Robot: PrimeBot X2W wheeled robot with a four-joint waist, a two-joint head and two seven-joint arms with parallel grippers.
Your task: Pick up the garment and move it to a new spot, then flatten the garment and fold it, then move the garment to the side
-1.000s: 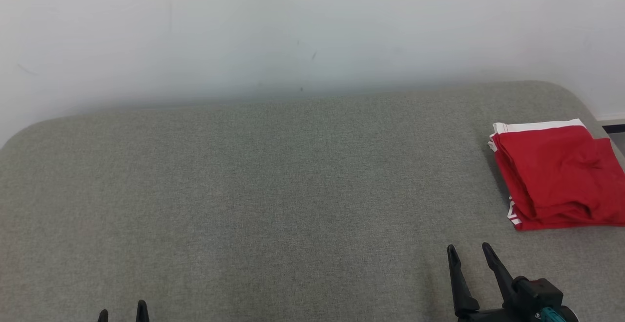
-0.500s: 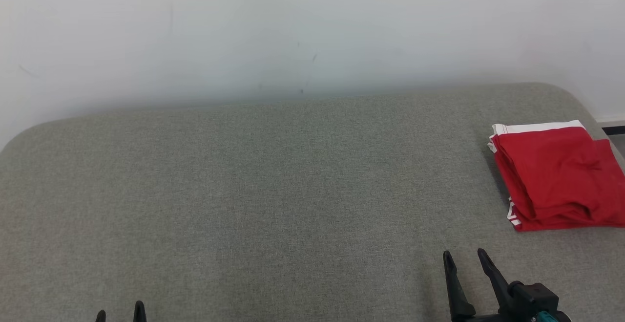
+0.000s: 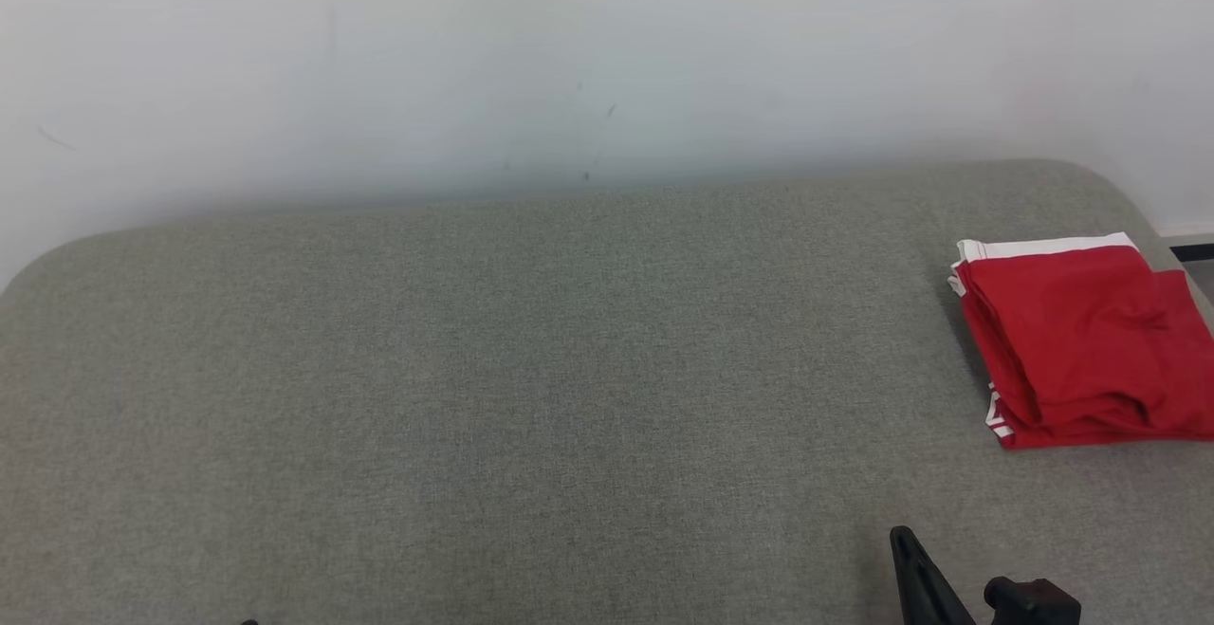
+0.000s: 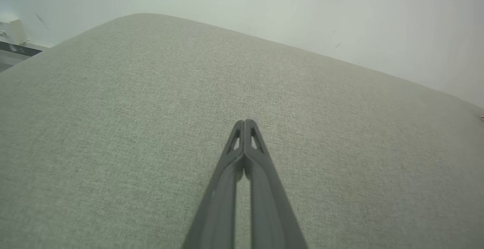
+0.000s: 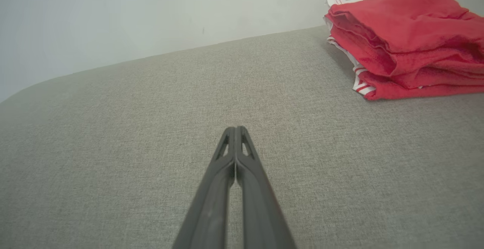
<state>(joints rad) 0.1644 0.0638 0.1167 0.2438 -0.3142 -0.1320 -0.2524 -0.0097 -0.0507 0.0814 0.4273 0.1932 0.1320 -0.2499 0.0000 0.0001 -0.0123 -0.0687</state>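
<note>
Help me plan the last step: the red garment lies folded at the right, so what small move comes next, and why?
Probably draw both hands back to rest. The garment lies folded near the right edge of the grey surface; the left hand and right hand are shut, empty and clear of it.

A plain white wall [image 3: 607, 46] stands behind the bed [image 3: 455, 378] and meets its far edge. The wall has a few faint dark scuffs [image 3: 610, 110] near the middle and a thin scratch [image 3: 55, 137] at the left. The bed is covered in flat grey-green woven cloth, and its far corners are rounded. Past the right corner a dark skirting strip [image 3: 1193, 248] runs along the wall's foot. The light is soft and even.
</note>
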